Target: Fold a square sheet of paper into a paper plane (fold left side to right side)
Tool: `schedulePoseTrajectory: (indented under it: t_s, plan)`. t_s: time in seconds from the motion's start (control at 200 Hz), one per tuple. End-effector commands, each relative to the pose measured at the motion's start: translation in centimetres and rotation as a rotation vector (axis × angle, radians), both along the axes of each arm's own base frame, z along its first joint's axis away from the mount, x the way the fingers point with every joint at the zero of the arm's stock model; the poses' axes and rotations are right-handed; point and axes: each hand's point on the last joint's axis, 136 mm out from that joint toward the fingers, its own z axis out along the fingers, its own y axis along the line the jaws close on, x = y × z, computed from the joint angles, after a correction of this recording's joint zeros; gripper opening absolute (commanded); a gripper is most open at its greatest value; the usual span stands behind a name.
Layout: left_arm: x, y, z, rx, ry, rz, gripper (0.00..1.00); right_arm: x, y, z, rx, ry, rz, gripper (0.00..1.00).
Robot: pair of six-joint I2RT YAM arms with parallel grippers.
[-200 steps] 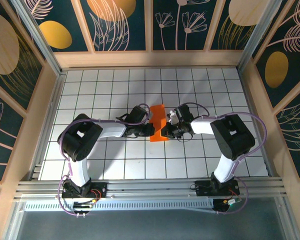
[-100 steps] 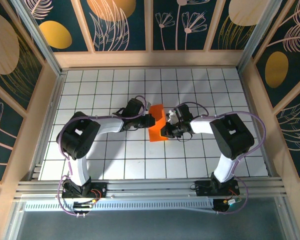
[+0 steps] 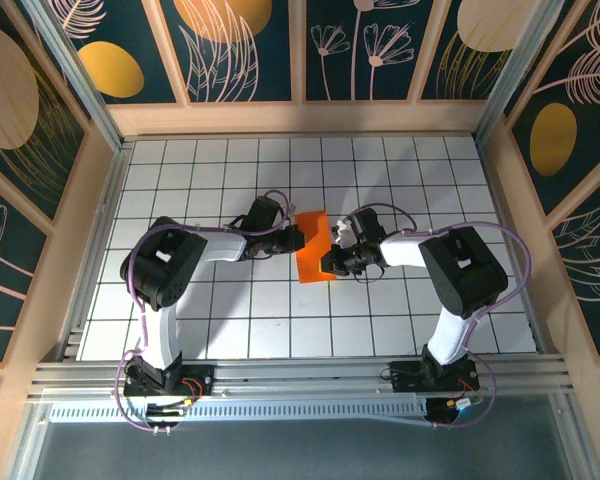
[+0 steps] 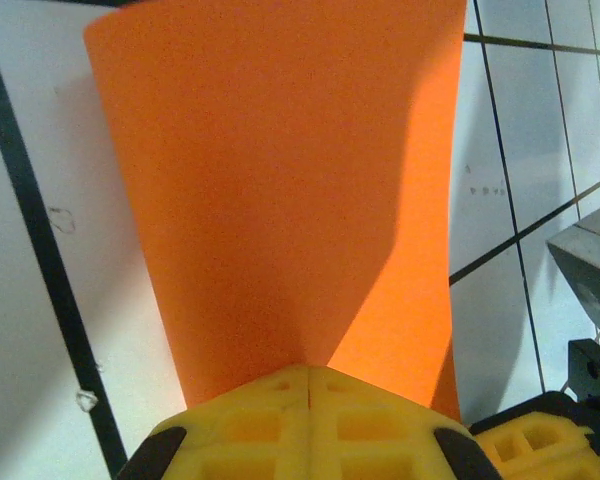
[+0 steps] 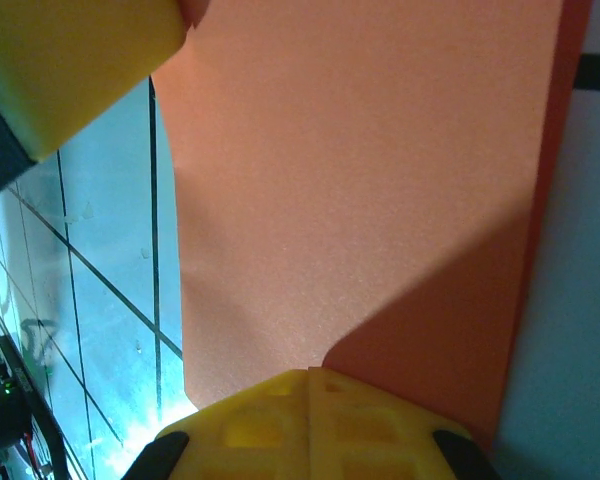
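The square sheet of paper [image 3: 314, 248], bright orange, lies folded into a narrow upright rectangle on the white grid table, slightly tilted; it has no paper plane shape. My left gripper [image 3: 297, 240] is shut, its yellow tips [image 4: 308, 368] resting on the paper's left edge [image 4: 280, 180]. From the right, my right gripper [image 3: 331, 262] is also shut, with its tips [image 5: 310, 372] on the lower right part of the paper [image 5: 360, 170]. Whether either one pinches a layer I cannot tell.
The white grid table [image 3: 220, 300] is walled by wooden panels on the left, the right and at the back [image 3: 300, 118]. Both arms reach inward to the centre. The left gripper's yellow finger [image 5: 70, 60] shows in the right wrist view, close to the paper.
My left gripper has slid from the paper's lower left up along its left edge. The paper has tilted a little. The right gripper has stayed put.
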Motion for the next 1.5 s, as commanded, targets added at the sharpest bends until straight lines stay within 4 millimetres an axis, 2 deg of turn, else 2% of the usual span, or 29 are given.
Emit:
schedulePoseTrajectory:
  t_s: [0.0,0.22,0.245,0.41,0.691,0.721,0.806,0.981,1.181,1.216,1.261,1.371,1.496]
  plan:
    - [0.4,0.6,-1.3,0.009,0.005,0.026,0.0,-1.9,-4.2,-5.7,-0.241,0.094,-0.046,0.0]
    - [0.6,0.8,-2.1,0.009,0.014,0.04,0.0,-2.0,-4.3,-5.8,-0.246,0.098,-0.045,0.0]
    - [-0.1,1.3,-3.0,0.028,0.036,0.043,0.0,-2.0,-4.4,-5.9,-0.248,0.098,-0.045,0.0]
    - [0.3,2.4,-3.6,0.06,0.041,0.079,0.0,-2.1,-4.7,-6.0,-0.264,0.1,-0.045,0.0]
    - [2.6,5.1,-3.9,0.078,0.039,0.151,0.01,-2.0,-4.9,-6.0,-0.262,0.099,-0.048,0.0]
    - [3.8,5.0,-3.1,0.064,0.017,0.161,0.01,-2.0,-4.9,-6.0,-0.261,0.1,-0.049,0.0]
    - [4.9,5.9,-3.4,0.07,0.019,0.18,0.01,-1.9,-4.9,-5.9,-0.259,0.1,-0.05,0.0]
    - [5.8,6.8,-3.6,0.075,0.016,0.193,0.0,-1.9,-4.8,-5.7,-0.254,0.096,-0.049,0.0]
    - [4.9,7.1,-1.3,0.059,-0.022,0.181,0.0,-1.7,-4.6,-5.6,-0.245,0.097,-0.05,0.0]
    - [4.9,6.9,-0.3,0.039,-0.04,0.175,0.0,-1.6,-4.6,-5.5,-0.244,0.095,-0.049,0.0]
    - [3.8,7.0,-0.4,0.021,-0.027,0.164,0.0,-1.6,-4.5,-5.5,-0.241,0.095,-0.05,0.0]
    - [2.1,5.8,1.2,-0.064,-0.031,0.112,0.0,-1.6,-4.5,-5.5,-0.241,0.094,-0.049,0.0]
    - [0.4,3.2,2.9,-0.123,-0.047,0.028,0.0,-1.7,-4.6,-5.7,-0.243,0.098,-0.05,0.0]
